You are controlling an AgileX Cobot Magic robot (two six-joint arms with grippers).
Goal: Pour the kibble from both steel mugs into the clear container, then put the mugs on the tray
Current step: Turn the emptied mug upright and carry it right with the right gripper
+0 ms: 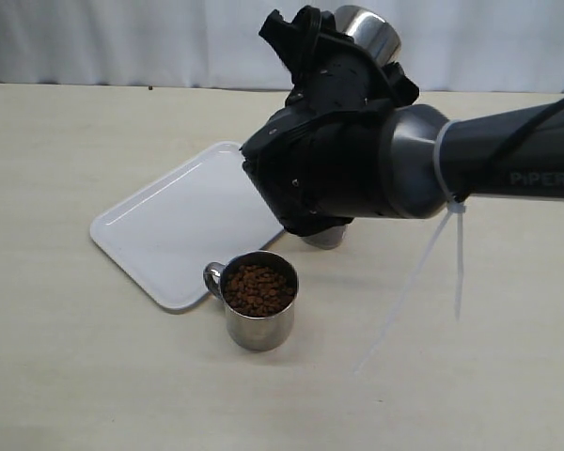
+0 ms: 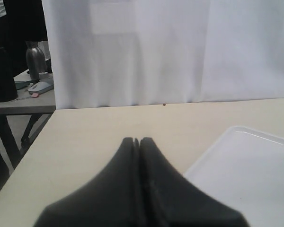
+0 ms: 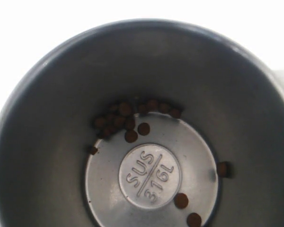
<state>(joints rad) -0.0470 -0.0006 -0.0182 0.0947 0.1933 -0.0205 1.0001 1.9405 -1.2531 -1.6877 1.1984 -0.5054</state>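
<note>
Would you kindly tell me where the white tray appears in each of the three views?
Exterior: the tray lies left of centre, beyond the full mug.
Left wrist: one corner shows, beside the shut left gripper.
Right wrist: absent; the raised mug fills it.
Shared landmark: white curtain, exterior and left wrist views.

The right arm (image 1: 376, 160) hides most of one mug (image 1: 368, 30).

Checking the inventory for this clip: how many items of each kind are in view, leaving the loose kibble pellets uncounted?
Steel mugs: 2 (one standing full, one raised and nearly empty)
Tray: 1
Clear container: 1 (only its base shows)
Total: 4
</note>
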